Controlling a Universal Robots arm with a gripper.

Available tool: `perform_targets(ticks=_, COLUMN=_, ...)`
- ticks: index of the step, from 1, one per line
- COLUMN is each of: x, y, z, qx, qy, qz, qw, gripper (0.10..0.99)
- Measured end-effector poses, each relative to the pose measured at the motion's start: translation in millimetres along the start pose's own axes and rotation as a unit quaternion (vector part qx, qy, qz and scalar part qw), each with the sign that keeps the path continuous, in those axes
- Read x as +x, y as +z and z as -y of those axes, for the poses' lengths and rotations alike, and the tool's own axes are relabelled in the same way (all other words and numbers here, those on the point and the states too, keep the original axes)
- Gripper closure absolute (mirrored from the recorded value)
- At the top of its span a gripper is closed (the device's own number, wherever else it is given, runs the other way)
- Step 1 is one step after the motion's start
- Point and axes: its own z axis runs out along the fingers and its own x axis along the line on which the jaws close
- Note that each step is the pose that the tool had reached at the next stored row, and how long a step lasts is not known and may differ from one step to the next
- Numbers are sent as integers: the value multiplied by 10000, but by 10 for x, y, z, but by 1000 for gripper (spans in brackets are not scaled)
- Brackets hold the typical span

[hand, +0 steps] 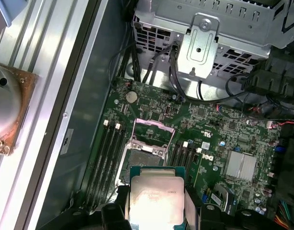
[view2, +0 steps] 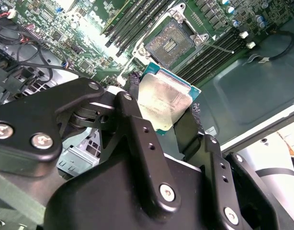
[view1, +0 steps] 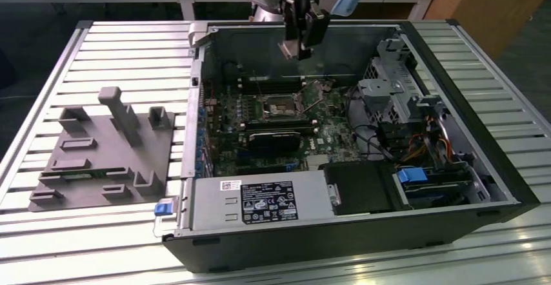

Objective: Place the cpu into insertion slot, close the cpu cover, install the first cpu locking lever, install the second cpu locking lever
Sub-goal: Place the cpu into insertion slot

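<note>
Item: the cpu (hand: 156,199), clamped by its edges in the gripper (view1: 300,51), jaws closed to the chip's width. We place it above the open computer case (view1: 344,246), over the insertion slot (hand: 142,160) but apart from it. The slot is bare and the cpu cover (hand: 154,125) is raised. We judge all four steps outstanding.

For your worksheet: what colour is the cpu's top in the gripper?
The cpu is dull silver-grey; best in first wrist view.
</note>
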Motion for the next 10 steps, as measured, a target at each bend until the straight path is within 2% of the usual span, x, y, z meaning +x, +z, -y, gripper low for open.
perform_targets(ticks=10, x=0, y=36, z=3, qx=0, qy=0, qz=0, qw=10000, gripper=545)
